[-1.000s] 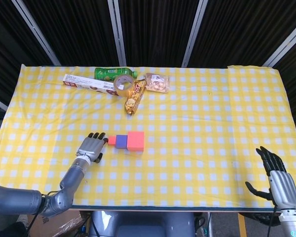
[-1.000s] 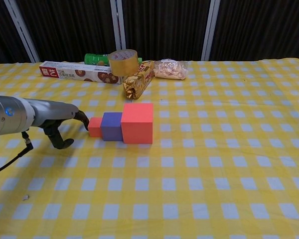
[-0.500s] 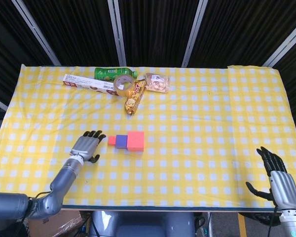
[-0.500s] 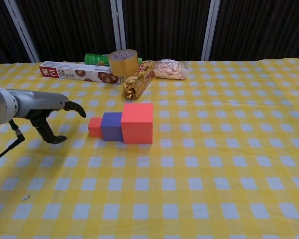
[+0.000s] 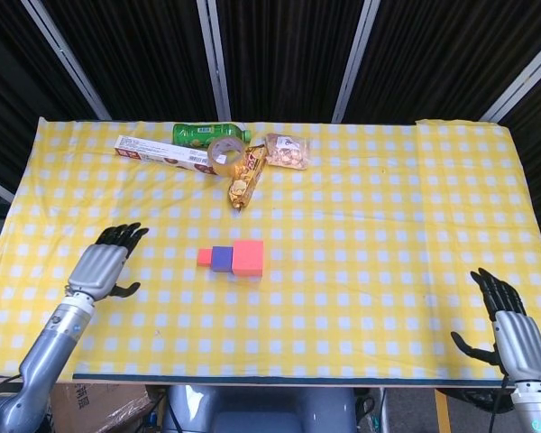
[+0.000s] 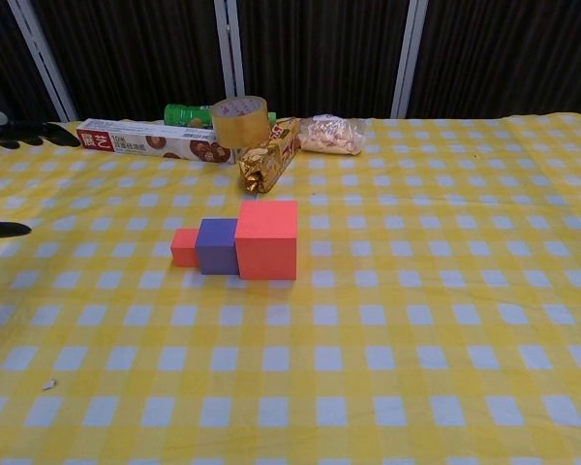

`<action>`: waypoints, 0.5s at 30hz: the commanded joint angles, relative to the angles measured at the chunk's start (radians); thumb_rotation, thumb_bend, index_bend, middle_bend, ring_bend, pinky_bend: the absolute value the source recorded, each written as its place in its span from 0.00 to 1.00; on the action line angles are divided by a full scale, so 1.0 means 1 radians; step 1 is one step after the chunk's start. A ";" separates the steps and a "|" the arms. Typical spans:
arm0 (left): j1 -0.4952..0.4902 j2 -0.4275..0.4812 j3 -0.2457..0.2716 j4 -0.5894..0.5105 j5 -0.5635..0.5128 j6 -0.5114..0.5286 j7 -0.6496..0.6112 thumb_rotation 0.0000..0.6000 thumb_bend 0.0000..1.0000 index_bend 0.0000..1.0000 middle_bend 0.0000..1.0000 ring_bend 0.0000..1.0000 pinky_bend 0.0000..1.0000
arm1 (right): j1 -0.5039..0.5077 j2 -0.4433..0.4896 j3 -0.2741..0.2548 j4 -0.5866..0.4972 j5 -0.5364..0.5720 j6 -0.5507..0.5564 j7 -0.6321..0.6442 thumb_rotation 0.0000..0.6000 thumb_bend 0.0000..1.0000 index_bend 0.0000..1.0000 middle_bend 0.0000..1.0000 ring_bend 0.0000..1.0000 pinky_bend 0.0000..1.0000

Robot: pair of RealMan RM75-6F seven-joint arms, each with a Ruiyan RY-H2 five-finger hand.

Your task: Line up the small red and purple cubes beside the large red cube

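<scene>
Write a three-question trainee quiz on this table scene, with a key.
1. True or false: the purple cube sits between the small red cube and the large red cube.
2. Which hand is nearer the cubes: A) left hand B) right hand?
3. Fill in: the tape roll rests at the table's ___ edge.

Key: 1 true; 2 A; 3 far.

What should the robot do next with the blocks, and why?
Probably nothing more with the blocks: just pull the left hand back to rest. The small red cube, the purple cube and the large red cube already sit touching in one row. Both the left hand and the right hand are open and away from them.
</scene>
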 commanded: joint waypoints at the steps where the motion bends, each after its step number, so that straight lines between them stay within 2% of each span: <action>1: 0.088 0.065 0.047 -0.015 0.106 0.081 -0.070 1.00 0.25 0.00 0.00 0.00 0.00 | 0.001 -0.002 0.002 0.003 0.001 0.001 -0.012 1.00 0.31 0.00 0.00 0.00 0.00; 7: 0.218 0.117 0.111 0.001 0.268 0.204 -0.149 1.00 0.24 0.00 0.00 0.00 0.00 | 0.000 -0.012 0.007 0.016 0.003 0.011 -0.055 1.00 0.31 0.00 0.00 0.00 0.00; 15: 0.343 0.157 0.167 0.031 0.385 0.314 -0.210 1.00 0.24 0.00 0.00 0.00 0.00 | 0.001 -0.027 0.007 0.017 -0.002 0.017 -0.093 1.00 0.31 0.00 0.00 0.00 0.00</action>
